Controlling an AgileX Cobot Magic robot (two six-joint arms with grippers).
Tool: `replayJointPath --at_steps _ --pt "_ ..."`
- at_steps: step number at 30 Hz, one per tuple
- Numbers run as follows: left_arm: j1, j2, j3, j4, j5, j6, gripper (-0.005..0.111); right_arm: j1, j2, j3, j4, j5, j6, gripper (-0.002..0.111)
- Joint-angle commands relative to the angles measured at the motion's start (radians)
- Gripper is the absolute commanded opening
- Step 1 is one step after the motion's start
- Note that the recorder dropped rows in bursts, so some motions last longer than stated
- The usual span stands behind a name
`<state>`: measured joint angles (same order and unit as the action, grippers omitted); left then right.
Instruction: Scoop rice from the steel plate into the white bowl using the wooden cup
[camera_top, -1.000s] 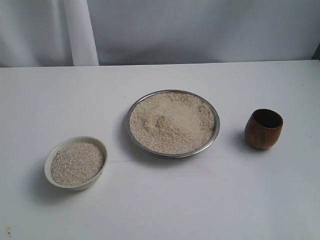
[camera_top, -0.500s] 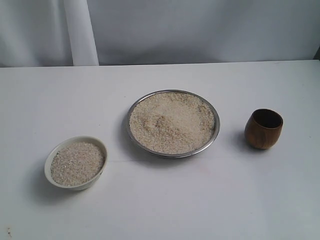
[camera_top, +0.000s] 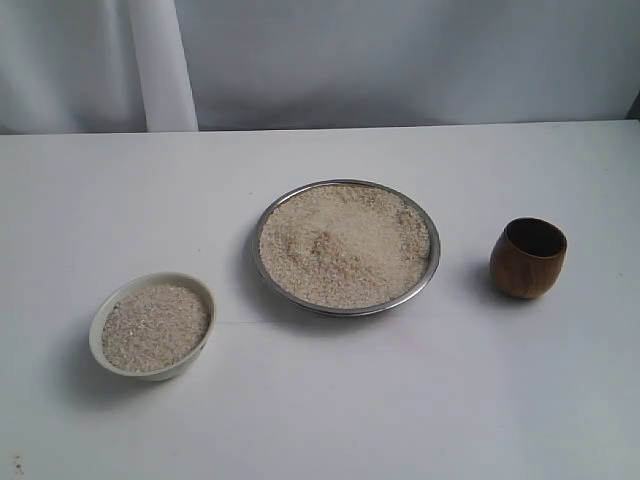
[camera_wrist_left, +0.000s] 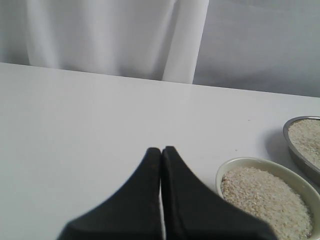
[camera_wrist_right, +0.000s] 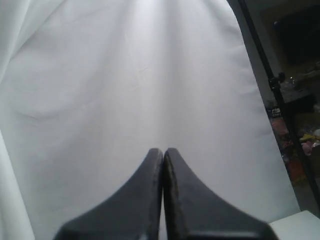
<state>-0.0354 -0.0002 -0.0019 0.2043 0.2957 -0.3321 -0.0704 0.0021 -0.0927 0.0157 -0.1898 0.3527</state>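
The steel plate (camera_top: 429, 268) sits mid-table, heaped with rice (camera_top: 345, 243). To its right the wooden cup (camera_top: 527, 258) stands upright, and no gripper touches it. At the front left the white bowl (camera_top: 196, 286) holds rice up to near its rim. No arm shows in the exterior view. In the left wrist view my left gripper (camera_wrist_left: 161, 149) is shut and empty, beside the white bowl (camera_wrist_left: 235, 164) and apart from it, with the steel plate's rim (camera_wrist_left: 289, 141) further off. My right gripper (camera_wrist_right: 163, 150) is shut and empty, pointing at a white curtain.
A white curtain (camera_top: 330, 60) hangs behind the table's far edge. In the right wrist view a dark stand pole (camera_wrist_right: 272, 82) and clutter (camera_wrist_right: 300, 145) stand off to one side, and a table corner (camera_wrist_right: 300, 225) shows low down.
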Motion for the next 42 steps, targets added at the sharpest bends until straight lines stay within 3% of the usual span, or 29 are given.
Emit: replayJointPath --at_steps 1,9,13,19,25,35,42 --pt "-0.005 0.0 0.002 -0.005 -0.009 -0.004 0.0 -0.008 0.081 -0.129 -0.024 0.108 0.015 0.0" --pt "-0.005 0.0 0.002 -0.005 -0.009 -0.004 0.0 0.074 0.356 -0.383 -0.105 0.16 -0.016 0.0" --pt "-0.005 0.0 0.002 -0.005 -0.009 -0.004 0.0 0.082 0.511 -0.582 -0.165 0.325 -0.047 0.0" --pt "-0.005 0.0 0.002 -0.005 -0.009 -0.004 0.0 0.082 0.707 -0.887 -0.091 0.665 -0.346 0.0" --pt "-0.005 0.0 0.002 -0.005 -0.009 -0.004 0.0 0.082 0.837 -1.038 0.099 0.813 -0.629 0.0" --pt "-0.005 0.0 0.002 -0.005 -0.009 -0.004 0.0 0.08 1.042 -1.094 0.252 0.842 -0.777 0.0" --pt "-0.005 0.0 0.002 -0.005 -0.009 -0.004 0.0 0.08 1.092 -0.924 0.371 0.607 -0.884 0.0"
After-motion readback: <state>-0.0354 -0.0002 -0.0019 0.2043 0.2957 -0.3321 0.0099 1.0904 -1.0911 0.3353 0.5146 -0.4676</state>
